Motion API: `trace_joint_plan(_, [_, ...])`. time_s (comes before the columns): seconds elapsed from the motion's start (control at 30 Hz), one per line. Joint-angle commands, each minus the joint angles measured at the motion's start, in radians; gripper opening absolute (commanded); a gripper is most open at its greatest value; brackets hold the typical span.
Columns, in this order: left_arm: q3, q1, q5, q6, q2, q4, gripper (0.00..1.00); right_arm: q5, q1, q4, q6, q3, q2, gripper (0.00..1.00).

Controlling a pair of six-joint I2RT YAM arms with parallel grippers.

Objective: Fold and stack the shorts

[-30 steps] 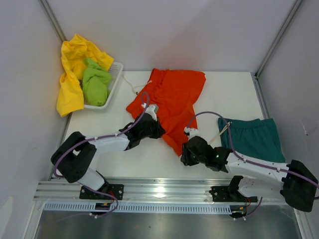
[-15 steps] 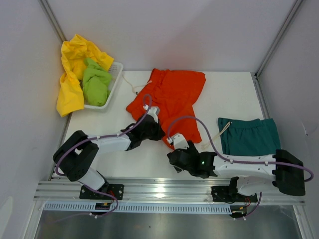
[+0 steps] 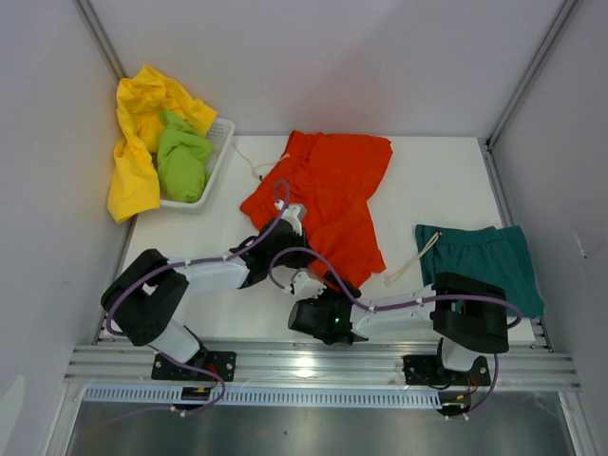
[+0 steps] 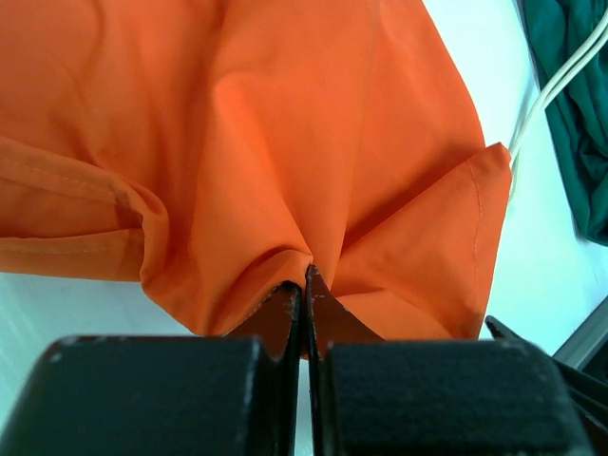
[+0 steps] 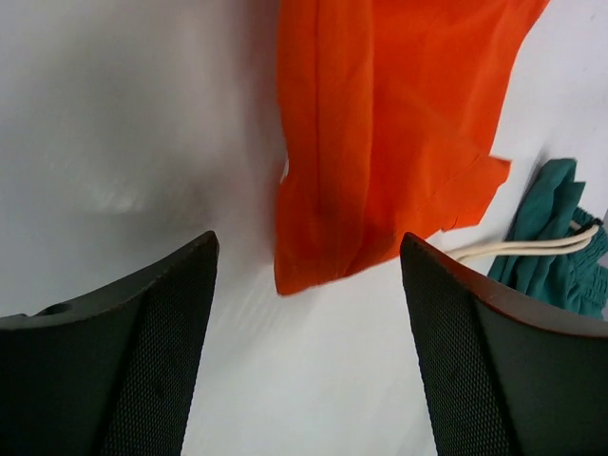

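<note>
Pinching a fold of the orange-red shorts [image 3: 328, 185], the left tool [image 4: 304, 277] is closed tight on the cloth, which bunches up into creases right at its tips; the grip sits on the near left side of the garment, around the middle of the bench [image 3: 437, 180]. The right tool [image 5: 306, 261] stands wide and holds nothing, low over bare bench close to the near edge, with the shorts' near corner just ahead of its fingers and apart from them. The orange-red shorts lie spread with their long axis running from the far edge toward the near edge, slanting a little to the right as it comes near (a pale drawstring [image 3: 251, 167] trails from the far left side). The dark teal shorts [image 3: 484, 261] lie flat by the right edge, toward the near right corner, well apart from both tools. At the far left corner the yellow shorts [image 3: 138, 142] and lime green shorts [image 3: 180, 157] are heaped in a white basket [image 3: 220, 142]. Bare bench shows at the far right corner and along the left edge.
</note>
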Motion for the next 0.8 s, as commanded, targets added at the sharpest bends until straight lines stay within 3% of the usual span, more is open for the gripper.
trace_joint_plan(0.0, [-0.025,0.01,0.043,0.024,-0.018,0.06,0.0,0.111,0.002,0.127,-0.066,-0.003,-0.002,0.78])
trace_joint_plan(0.13, [-0.038,0.02,0.064,0.025,-0.022,0.07,0.0,0.123,-0.01,0.132,-0.084,0.012,0.033,0.74])
trace_joint_plan(0.27, [-0.044,0.03,0.076,0.022,-0.021,0.08,0.0,0.097,-0.024,0.119,-0.095,0.021,0.037,0.63])
trace_joint_plan(0.4, [-0.045,0.036,0.086,0.021,-0.018,0.086,0.0,0.073,-0.033,0.067,-0.07,0.027,0.015,0.61])
trace_joint_plan(0.77, [-0.044,0.047,0.106,0.017,-0.01,0.1,0.0,0.048,-0.035,-0.023,-0.035,0.058,0.047,0.45])
